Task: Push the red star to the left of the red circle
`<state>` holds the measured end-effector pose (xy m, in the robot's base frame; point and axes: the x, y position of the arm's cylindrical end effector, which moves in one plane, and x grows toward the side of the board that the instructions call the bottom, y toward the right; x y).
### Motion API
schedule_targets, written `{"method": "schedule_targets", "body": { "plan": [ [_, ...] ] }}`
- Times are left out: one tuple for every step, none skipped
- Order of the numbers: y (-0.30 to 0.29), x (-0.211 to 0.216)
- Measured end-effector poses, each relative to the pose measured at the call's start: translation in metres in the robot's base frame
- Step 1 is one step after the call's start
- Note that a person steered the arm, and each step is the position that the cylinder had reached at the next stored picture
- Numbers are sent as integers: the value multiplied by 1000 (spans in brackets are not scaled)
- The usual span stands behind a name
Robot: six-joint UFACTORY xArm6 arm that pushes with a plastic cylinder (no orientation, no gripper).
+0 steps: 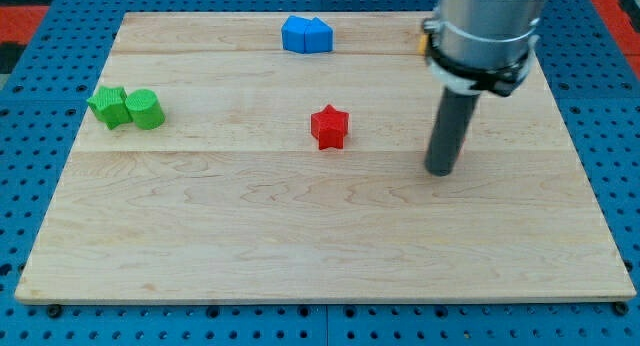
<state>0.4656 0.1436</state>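
Observation:
The red star (329,126) lies near the middle of the wooden board (300,246). My tip (440,172) rests on the board to the star's right and a little lower in the view, well apart from it. Only a sliver of the red circle shows behind my tip; the arm's grey body (487,31) covers the board's top right part, and a small yellow-orange bit (422,43) peeks out at its left edge.
Two blue blocks (306,34) sit touching near the view's top centre. A green star (108,106) and a green cylinder (145,109) sit touching near the board's left edge. A blue pegboard surrounds the board.

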Motion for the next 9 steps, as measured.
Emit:
{"method": "schedule_targets", "body": {
  "plan": [
    [1,6],
    [-70,17],
    [-154,15],
    [-211,-4],
    [-200,-52],
    [-166,-65],
    [-97,-59],
    [-91,-57],
    [-112,-55]
  ]
}}
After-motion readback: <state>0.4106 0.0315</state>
